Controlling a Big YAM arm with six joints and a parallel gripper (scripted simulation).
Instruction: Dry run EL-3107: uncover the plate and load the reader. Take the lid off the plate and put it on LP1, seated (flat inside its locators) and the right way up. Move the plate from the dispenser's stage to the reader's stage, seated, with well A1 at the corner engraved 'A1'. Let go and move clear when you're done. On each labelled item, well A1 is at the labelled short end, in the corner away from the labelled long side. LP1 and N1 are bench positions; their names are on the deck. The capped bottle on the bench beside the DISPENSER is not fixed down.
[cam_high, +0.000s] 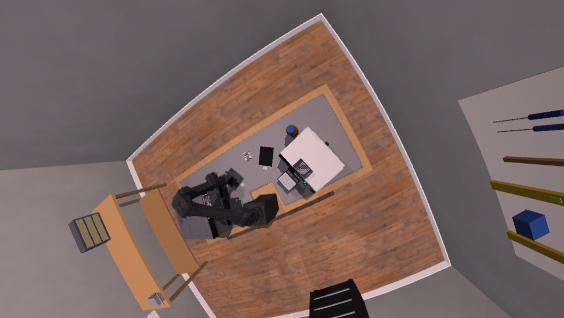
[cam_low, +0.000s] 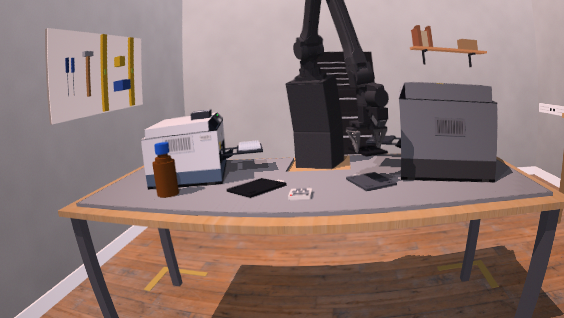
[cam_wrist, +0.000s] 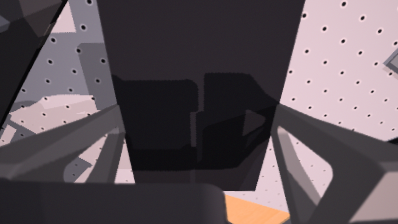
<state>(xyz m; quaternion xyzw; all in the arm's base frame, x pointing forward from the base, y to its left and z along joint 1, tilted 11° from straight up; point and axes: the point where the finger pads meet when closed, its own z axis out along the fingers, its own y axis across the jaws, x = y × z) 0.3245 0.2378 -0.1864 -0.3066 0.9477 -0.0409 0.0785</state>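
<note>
On the counter, seen from its near side, the black arm rises at the far edge between 2 machines, a grey one at right and a white one at left, with 1 blue-capped brown bottle just beside the latter. The jaws, raised near the grey machine, grip 1 flat dark piece by 2 opposite edges; the white plate lies on the white machine's stage, and 1 black pad lies left of 1 small white block.
</note>
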